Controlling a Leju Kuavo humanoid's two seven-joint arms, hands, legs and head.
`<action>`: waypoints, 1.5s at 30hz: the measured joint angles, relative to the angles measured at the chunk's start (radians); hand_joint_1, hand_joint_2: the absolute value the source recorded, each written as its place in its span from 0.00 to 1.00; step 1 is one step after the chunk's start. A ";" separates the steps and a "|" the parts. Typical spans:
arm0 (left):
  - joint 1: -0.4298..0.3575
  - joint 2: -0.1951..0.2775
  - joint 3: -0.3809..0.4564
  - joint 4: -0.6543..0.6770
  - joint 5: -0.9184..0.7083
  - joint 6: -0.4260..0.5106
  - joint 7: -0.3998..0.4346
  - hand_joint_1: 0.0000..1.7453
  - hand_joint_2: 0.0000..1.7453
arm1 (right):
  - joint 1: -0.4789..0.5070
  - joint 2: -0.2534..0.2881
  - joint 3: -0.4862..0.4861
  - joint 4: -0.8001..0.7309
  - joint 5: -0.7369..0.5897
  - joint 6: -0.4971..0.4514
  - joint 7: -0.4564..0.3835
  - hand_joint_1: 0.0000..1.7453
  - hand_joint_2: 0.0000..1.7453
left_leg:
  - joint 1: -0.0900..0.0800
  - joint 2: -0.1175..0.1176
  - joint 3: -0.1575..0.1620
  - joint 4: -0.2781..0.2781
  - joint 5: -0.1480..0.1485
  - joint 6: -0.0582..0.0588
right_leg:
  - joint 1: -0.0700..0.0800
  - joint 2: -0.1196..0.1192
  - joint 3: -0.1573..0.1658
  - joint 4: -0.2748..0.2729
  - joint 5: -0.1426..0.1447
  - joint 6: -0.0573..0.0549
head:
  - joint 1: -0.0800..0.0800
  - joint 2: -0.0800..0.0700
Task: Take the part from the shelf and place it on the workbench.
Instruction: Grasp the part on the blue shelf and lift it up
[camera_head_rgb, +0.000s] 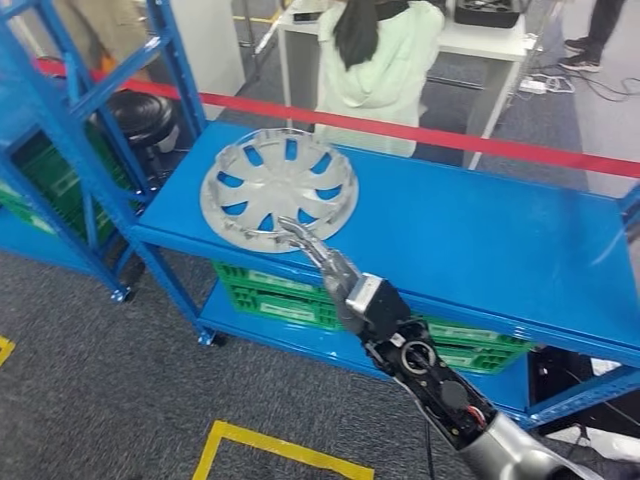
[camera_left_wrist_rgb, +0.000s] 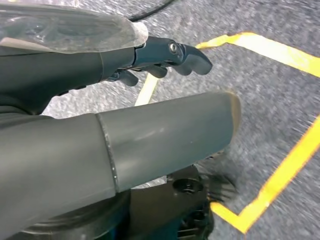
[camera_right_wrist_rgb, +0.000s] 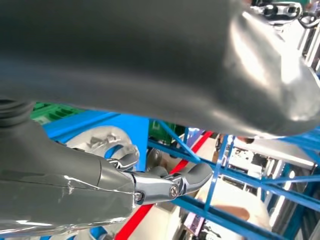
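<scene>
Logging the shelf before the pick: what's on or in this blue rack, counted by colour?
Silver: 1, the hubcap on the top shelf, with the right hand reaching over its near edge.
Green: 2, crates on the lower level and another in the rack to the left.
Total: 3.

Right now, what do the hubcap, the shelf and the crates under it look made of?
Hubcap: probably silver-painted plastic; matte grey sheen, thin moulded spokes with blue showing through the slots. Could be metal.
Shelf: looks like steel, glossy blue paint; flat deck with angled braces.
Crates: green moulded plastic, with ribbed, slotted walls.
Right hand reaches the hubcap's near rim; whether it grips is unclear.
</scene>
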 joint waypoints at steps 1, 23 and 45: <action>0.000 0.000 0.000 0.000 0.000 0.000 0.000 0.00 0.00 | 0.000 0.000 0.000 0.000 0.000 0.000 0.000 0.00 0.00 | 0.002 0.000 -0.043 0.074 -0.030 -0.005 | 0.000 -0.001 0.002 -0.001 -0.003 -0.002 | -0.006 0.000; 0.003 0.000 0.000 0.000 0.000 0.000 0.000 0.00 0.00 | 0.004 0.000 0.000 0.002 0.000 0.000 0.000 0.00 0.00 | 0.004 -0.003 0.045 -0.112 0.068 0.032 | 0.001 0.001 -0.057 0.098 -0.018 0.032 | 0.024 0.000; 0.002 0.004 0.000 0.000 0.000 0.002 0.000 0.00 0.00 | 0.003 0.004 -0.002 0.001 0.001 0.004 -0.002 0.00 0.00 | 0.011 0.006 -0.008 -0.115 0.115 0.029 | 0.002 0.003 -0.006 0.098 -0.102 0.042 | -0.008 0.000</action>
